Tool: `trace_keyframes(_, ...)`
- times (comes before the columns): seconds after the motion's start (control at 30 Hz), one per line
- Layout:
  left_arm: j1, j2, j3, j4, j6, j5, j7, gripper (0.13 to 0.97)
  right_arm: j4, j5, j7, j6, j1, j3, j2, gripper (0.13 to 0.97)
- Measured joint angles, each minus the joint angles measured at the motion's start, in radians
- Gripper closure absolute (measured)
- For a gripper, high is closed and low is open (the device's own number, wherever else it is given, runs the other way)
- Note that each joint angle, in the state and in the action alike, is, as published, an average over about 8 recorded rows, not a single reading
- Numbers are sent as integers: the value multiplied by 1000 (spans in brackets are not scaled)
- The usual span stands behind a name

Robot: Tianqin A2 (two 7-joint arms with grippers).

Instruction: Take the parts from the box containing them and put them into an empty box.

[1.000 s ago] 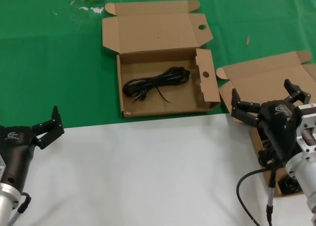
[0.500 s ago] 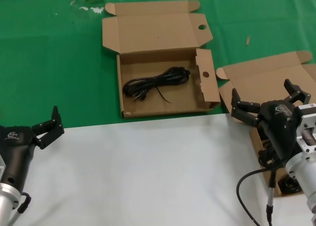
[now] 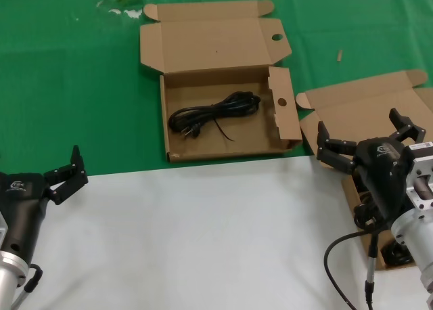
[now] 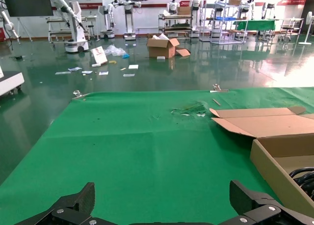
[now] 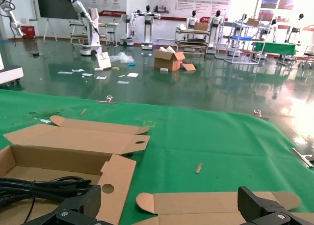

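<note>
The right tool (image 3: 362, 139), released, hovers at frame right directly over the source box (image 3: 379, 110). Its remaining cables (image 3: 369, 215) lie just below it. The left tool (image 3: 64, 171), also released, waits far left.

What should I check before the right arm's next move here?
1. Right pincer open, holding nothing: ok.
2. Right pincer over source box: ok.
3. Cables left in source box: ok, mostly hidden behind the arm.
4. Holed box open, lid back: ok.
5. Holed box empty: not ok, one cable bundle lies inside.
6. Left pincer open, parked at the white sheet's edge: ok.
</note>
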Motion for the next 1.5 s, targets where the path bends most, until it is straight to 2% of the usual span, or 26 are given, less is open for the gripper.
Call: trace_keyframes(1.5, 0, 0, 0, 0, 0, 0, 0, 132, 0, 0, 0, 0, 0, 0, 0, 129)
